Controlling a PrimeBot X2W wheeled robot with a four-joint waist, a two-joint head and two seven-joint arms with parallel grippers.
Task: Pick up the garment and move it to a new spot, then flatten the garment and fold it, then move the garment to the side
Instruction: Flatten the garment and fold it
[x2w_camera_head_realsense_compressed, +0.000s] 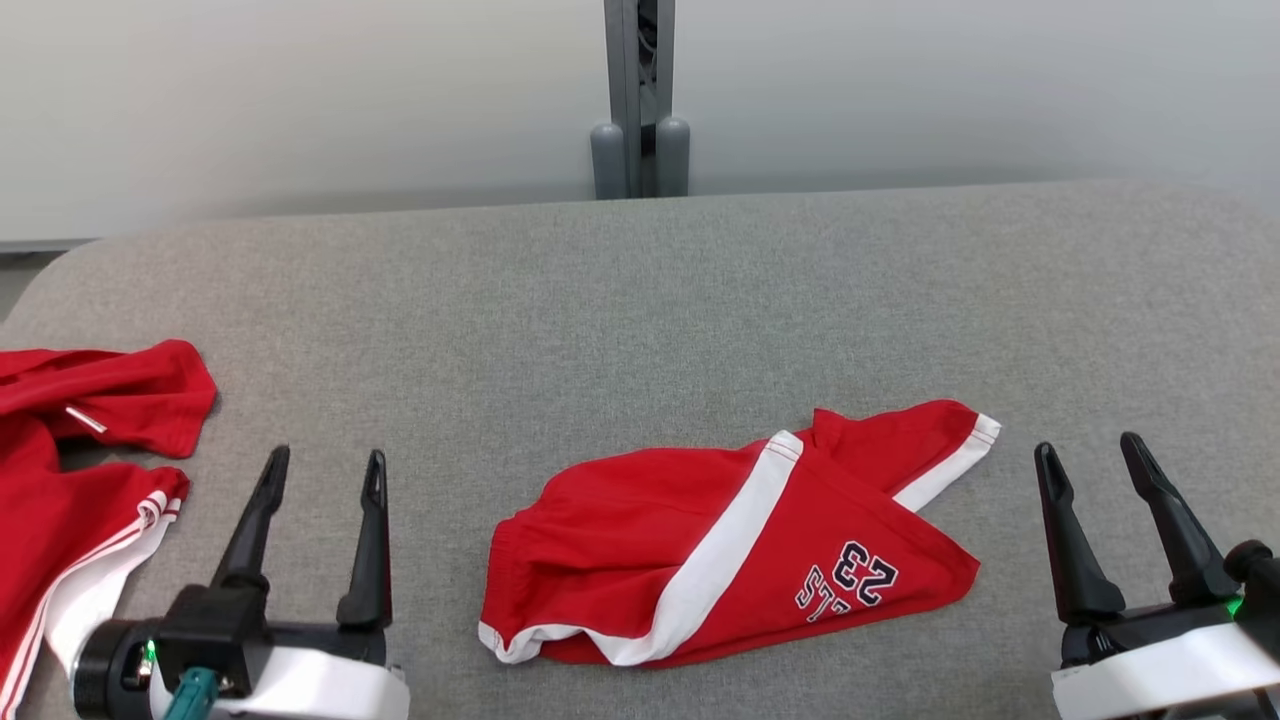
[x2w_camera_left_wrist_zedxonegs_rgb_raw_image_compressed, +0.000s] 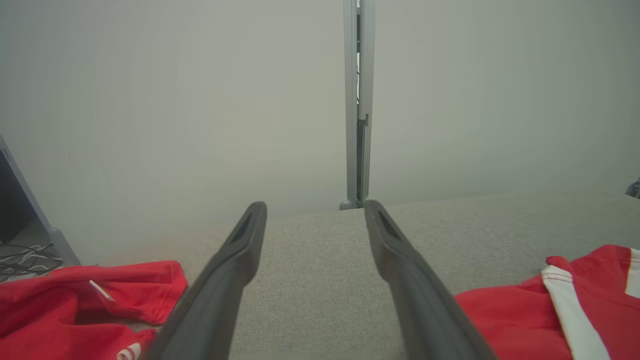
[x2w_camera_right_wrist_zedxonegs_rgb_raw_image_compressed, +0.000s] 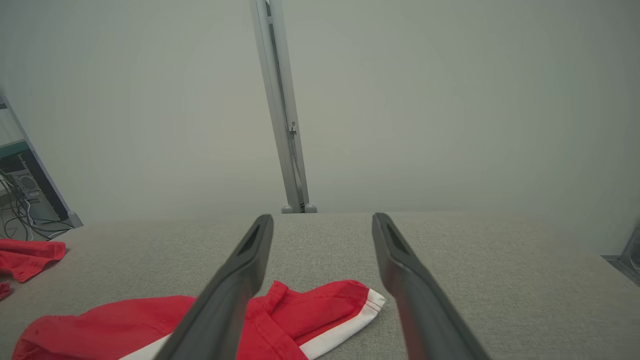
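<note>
The garment (x2w_camera_head_realsense_compressed: 730, 540) is a pair of red shorts with white side stripes and a navy "23" print, lying loosely folded on the grey table (x2w_camera_head_realsense_compressed: 640, 290) near its front middle. It also shows at the lower right in the left wrist view (x2w_camera_left_wrist_zedxonegs_rgb_raw_image_compressed: 555, 310) and at the lower left in the right wrist view (x2w_camera_right_wrist_zedxonegs_rgb_raw_image_compressed: 280, 320). My left gripper (x2w_camera_head_realsense_compressed: 325, 463) stands open to the left of the shorts, holding nothing. To the shorts' right, my right gripper (x2w_camera_head_realsense_compressed: 1090, 445) is open and empty too. Both sets of fingers point toward the table's far edge.
More red clothing with white stripes (x2w_camera_head_realsense_compressed: 80, 480) lies heaped at the table's left edge, close to my left gripper, seen also in the left wrist view (x2w_camera_left_wrist_zedxonegs_rgb_raw_image_compressed: 75, 310). A grey post (x2w_camera_head_realsense_compressed: 640, 100) rises behind the table's far edge against a pale wall.
</note>
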